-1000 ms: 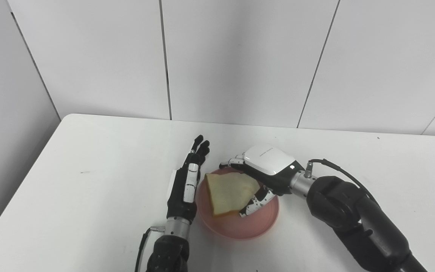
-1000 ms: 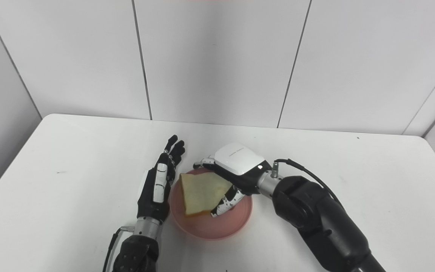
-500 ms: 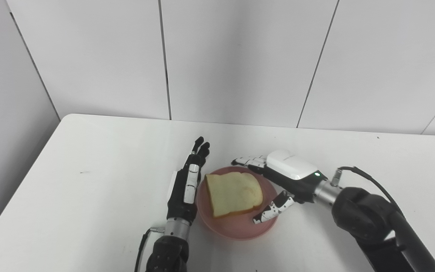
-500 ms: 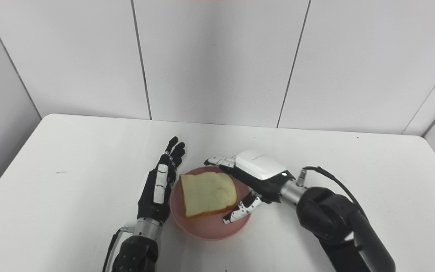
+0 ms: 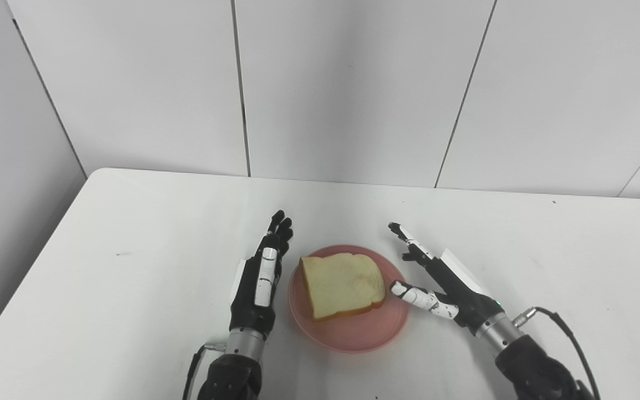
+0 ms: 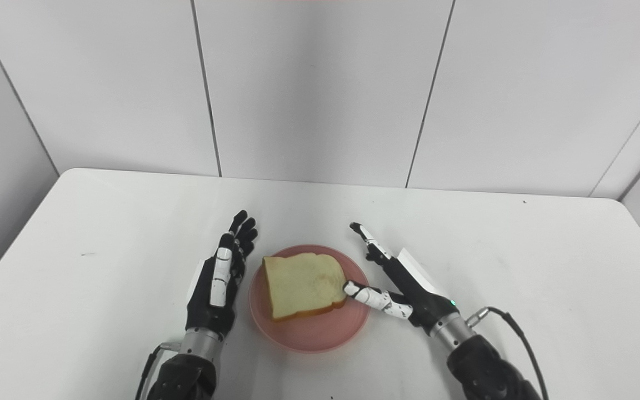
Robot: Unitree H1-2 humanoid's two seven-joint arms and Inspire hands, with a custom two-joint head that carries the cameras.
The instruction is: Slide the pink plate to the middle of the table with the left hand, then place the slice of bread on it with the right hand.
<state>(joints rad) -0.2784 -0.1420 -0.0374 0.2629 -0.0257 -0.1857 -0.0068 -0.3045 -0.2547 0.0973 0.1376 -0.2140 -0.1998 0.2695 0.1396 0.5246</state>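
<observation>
Left eye view: bread slice [image 5: 341, 284] flat on pink plate [image 5: 353, 336], mid-table [image 5: 131, 233]; left hand [image 5: 259, 280] and right hand [image 5: 445, 283] flank plate, fingers spread, holding nothing

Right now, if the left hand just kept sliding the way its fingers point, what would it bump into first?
Nothing, as far as I can tell: the left hand points past the pink plate across bare table toward the wall.

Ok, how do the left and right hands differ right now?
The left hand is mostly black, close beside the pink plate on its left; the right hand shows a white back, on the plate's right. Only the right hand's thumb nears the slice of bread. Both are open, fingers straight, holding nothing.
</observation>
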